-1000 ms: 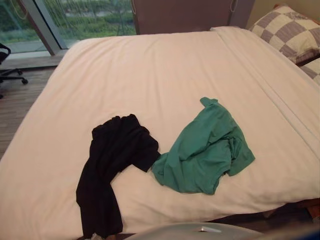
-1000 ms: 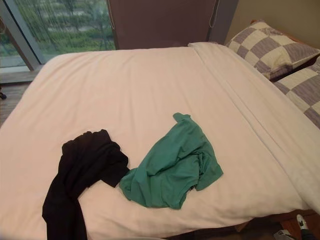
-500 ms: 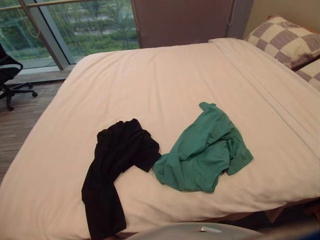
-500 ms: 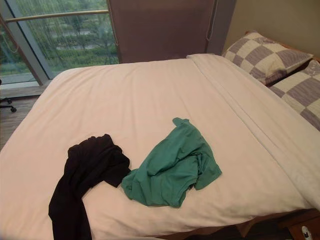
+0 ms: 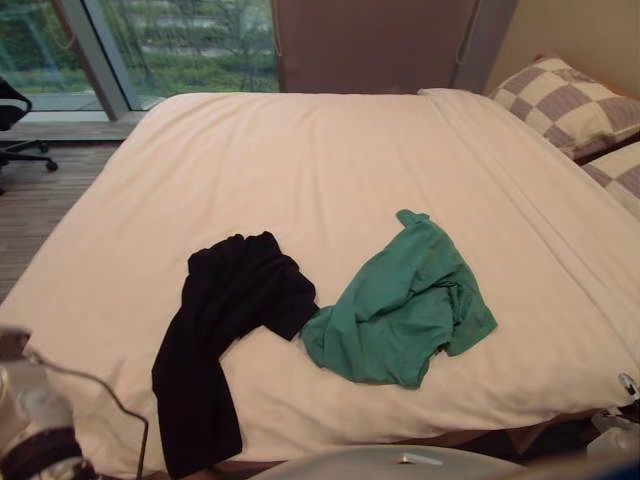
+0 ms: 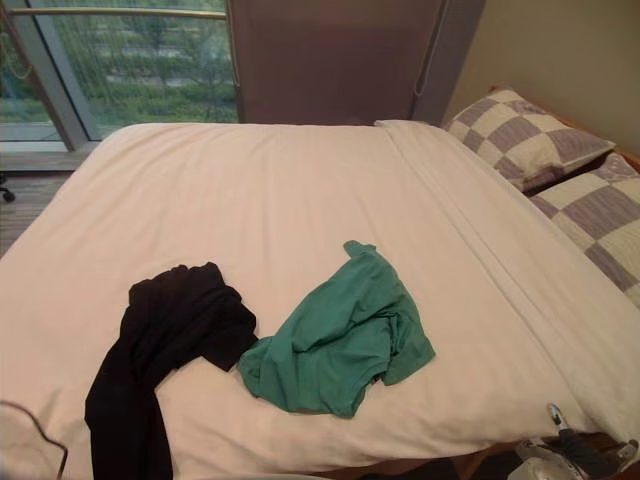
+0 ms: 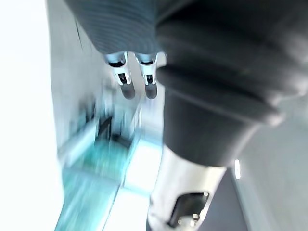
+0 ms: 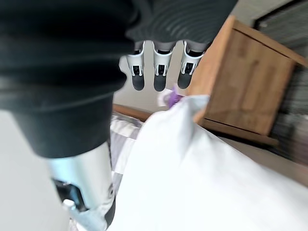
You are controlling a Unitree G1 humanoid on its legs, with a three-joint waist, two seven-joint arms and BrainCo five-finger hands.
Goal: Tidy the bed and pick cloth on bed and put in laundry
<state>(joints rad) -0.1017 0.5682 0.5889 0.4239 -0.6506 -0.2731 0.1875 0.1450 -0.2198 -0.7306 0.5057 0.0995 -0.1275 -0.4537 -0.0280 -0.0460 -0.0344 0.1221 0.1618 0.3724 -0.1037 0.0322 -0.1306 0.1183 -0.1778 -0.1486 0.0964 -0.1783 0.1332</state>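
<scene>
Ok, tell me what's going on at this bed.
Nothing is picked up yet. A black cloth and a green cloth lie side by side on the cream bed, the black one trailing over the near edge. The left hand and right hand both hang open and empty.

Two checked pillows (image 6: 525, 135) are lying side by side at the far right, patterned in purple-grey and cream squares. A big window (image 6: 130, 70) is showing greenery at the far left, with a brown panel (image 6: 330, 60) standing just beside it. A black office chair (image 5: 15, 125) is sitting on the wooden floor (image 5: 35, 200) near the glass. A wooden cabinet (image 8: 245, 82) is showing in the right wrist view.
</scene>
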